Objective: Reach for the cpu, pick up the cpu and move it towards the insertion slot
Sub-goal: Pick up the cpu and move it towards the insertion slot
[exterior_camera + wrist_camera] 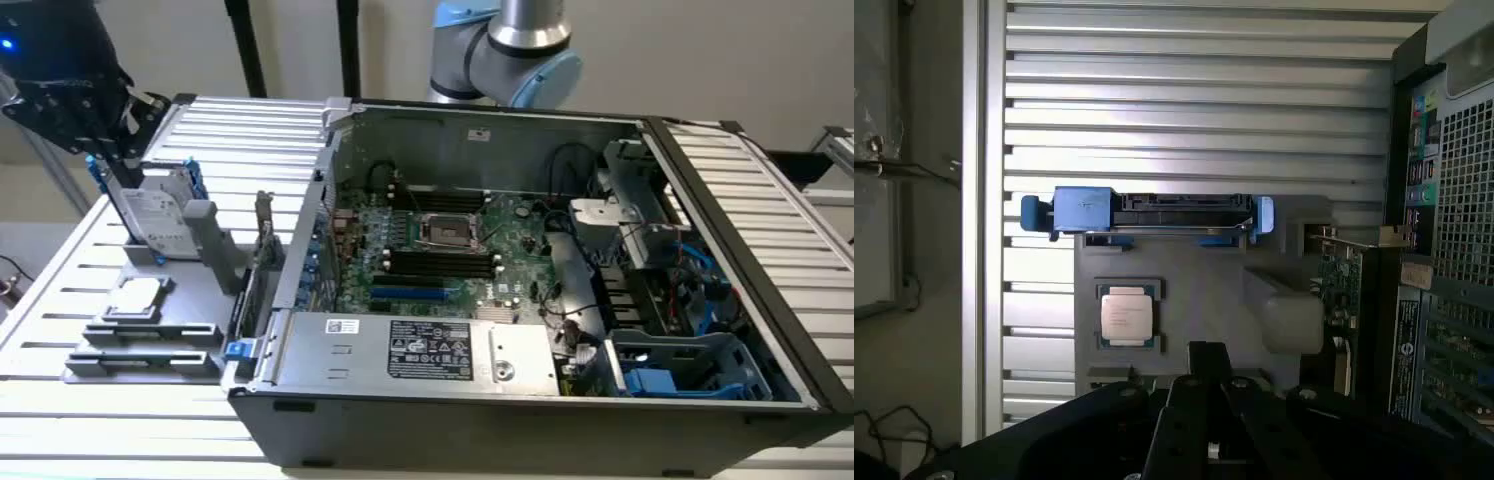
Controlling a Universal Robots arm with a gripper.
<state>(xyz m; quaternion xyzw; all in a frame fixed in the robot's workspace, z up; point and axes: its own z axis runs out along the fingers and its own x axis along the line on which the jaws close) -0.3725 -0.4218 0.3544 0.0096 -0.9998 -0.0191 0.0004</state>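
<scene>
In the exterior view, we saw the gripper [91, 125] hanging at twelve o'clock of the cpu [138, 298]. The cpu lay in its grey holder [194, 285], with the insertion slot [447, 232] well apart at three o'clock. In the wrist view, the gripper [1204, 385] was closed on nothing and the cpu [1128, 315] lay untouched. We judged the reach, pickup and move all undone.

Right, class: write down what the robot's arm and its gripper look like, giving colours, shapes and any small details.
The arm is a round, silver-grey tube with a pale blue cap at its joint. The gripper is matte black and angular, with small screws set into its body.
</scene>
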